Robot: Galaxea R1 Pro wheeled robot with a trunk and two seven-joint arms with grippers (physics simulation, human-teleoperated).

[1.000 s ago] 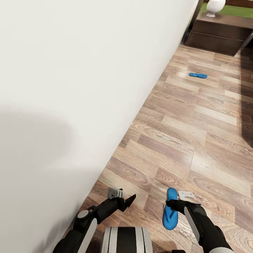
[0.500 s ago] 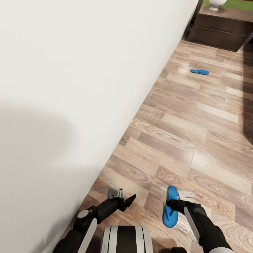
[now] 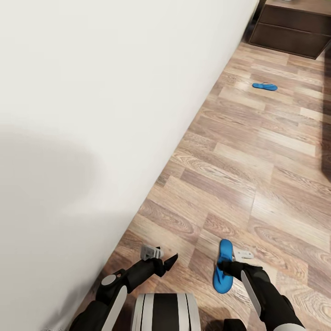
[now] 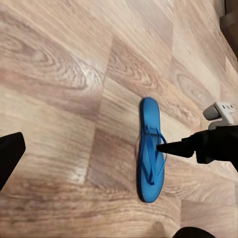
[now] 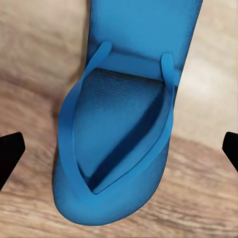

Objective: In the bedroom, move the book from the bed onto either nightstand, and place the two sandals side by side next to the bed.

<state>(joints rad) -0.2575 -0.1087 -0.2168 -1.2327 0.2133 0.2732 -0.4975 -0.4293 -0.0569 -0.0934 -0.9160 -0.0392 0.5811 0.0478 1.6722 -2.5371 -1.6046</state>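
One bright blue sandal [image 3: 224, 269] lies flat on the wood-plank floor just in front of me. My right gripper [image 3: 221, 265] hovers over it, open, with the fingers spread wide to either side of the toe straps [image 5: 119, 148]. In the left wrist view the same sandal [image 4: 148, 153] lies under the right gripper's dark fingertip [image 4: 163, 147]. The other sandal [image 3: 264, 86] lies far ahead on the floor, near a dark brown nightstand [image 3: 289, 34]. My left gripper [image 3: 168, 262] hangs open and empty over bare floor. The book is out of view.
A large plain white surface [image 3: 92, 115] takes up the left side, and its lower edge runs diagonally toward the nightstand. Wood-plank floor [image 3: 239, 174] stretches between the two sandals. A dark shape shows at the right edge [image 3: 326, 156].
The whole picture has shifted: the far sandal and the nightstand sit higher in the frame, so the camera moved. The near sandal stayed in place under the right gripper. Both arms keep their pose.
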